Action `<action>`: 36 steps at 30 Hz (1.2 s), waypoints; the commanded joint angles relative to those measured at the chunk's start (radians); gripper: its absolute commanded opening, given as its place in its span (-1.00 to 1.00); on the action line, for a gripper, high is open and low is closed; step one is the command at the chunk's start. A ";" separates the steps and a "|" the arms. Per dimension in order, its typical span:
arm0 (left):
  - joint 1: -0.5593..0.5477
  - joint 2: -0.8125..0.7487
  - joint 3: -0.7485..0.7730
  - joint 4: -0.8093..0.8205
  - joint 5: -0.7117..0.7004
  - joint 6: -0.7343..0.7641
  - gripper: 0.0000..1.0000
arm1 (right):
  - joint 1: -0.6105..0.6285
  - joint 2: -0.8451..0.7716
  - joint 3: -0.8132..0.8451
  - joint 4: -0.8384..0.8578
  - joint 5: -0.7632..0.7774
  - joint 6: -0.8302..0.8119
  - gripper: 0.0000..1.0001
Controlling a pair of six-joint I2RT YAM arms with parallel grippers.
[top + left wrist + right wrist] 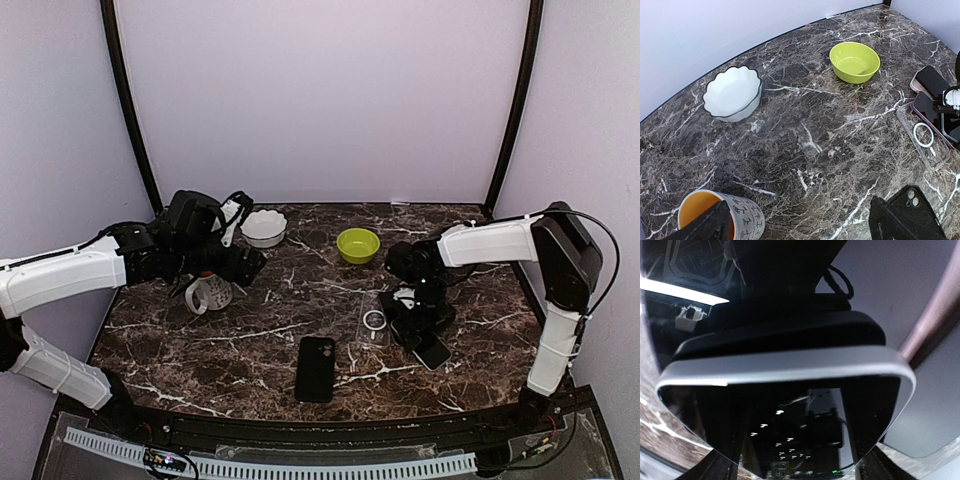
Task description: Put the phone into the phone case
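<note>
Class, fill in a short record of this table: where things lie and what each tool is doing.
phone: at right, under the right tool
clear phone case: flat, empty, left of the phone
left tool: open, by the mug
right tool: down on the phone; grip unclear
bowls: white scalloped bowl, green bowl, at back
black phone or case: near front edge

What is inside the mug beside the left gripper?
Only the orange inner wall of the mug shows, and nothing is seen in it. Its bottom cannot be seen: one finger of the left gripper covers it.
</note>
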 commanded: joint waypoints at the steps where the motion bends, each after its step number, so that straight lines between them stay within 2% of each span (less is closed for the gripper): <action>1: 0.006 -0.011 -0.013 0.014 0.005 0.011 0.97 | 0.005 0.013 0.009 0.054 0.000 0.010 0.11; 9: 0.005 -0.004 -0.011 0.011 0.019 0.019 0.98 | 0.035 -0.053 0.023 0.003 0.024 0.048 -0.44; 13: 0.005 -0.006 -0.008 0.002 0.037 0.032 0.96 | 0.073 -0.093 0.059 -0.044 0.058 0.094 -0.48; 18: 0.005 -0.019 0.004 -0.010 0.057 0.034 0.94 | 0.140 -0.157 0.126 -0.097 0.130 0.207 -0.65; 20: 0.005 -0.030 0.006 -0.013 0.066 0.032 0.94 | 0.169 -0.181 0.155 -0.091 0.155 0.276 -0.78; 21: 0.006 -0.040 0.009 -0.015 0.068 0.029 0.94 | 0.194 -0.195 0.174 -0.076 0.173 0.316 -0.98; 24: 0.005 -0.060 0.016 -0.023 0.071 0.006 0.94 | 0.251 -0.243 0.189 0.027 0.255 0.471 -1.00; 28: 0.005 -0.098 0.004 -0.022 0.050 -0.033 0.96 | 0.350 -0.289 0.129 0.305 0.326 0.711 -1.00; 30: 0.005 -0.122 -0.012 -0.019 0.035 -0.063 0.97 | 0.414 -0.270 0.130 0.381 0.413 0.801 -1.00; 36: 0.004 -0.226 -0.099 0.048 -0.054 -0.179 0.97 | 0.553 -0.115 0.239 0.362 0.591 1.008 -1.00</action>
